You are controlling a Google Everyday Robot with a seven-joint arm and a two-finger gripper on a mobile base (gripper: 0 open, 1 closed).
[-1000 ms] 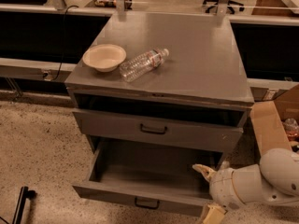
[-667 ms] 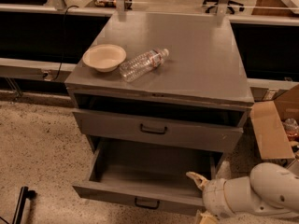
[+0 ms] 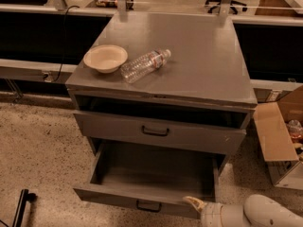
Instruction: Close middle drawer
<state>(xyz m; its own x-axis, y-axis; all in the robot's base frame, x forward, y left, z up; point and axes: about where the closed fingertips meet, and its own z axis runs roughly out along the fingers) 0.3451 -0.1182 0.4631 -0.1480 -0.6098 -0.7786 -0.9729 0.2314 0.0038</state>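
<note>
Drawers first: your middle drawer (image 3: 151,176) stands pulled well out at the bottom of the grey cabinet (image 3: 189,56), its long tray bare and its small black handle (image 3: 148,206) facing you. Above it, the taller-fronted drawer (image 3: 189,136) sits much further in. Your gripper (image 3: 193,202) pokes in from the bottom edge, at the right end of the open drawer's front panel (whether it touches, or how wide it stands, you cannot tell). On top, a bowl (image 3: 105,58) lies beside a tipped plastic bottle (image 3: 143,65).
</note>
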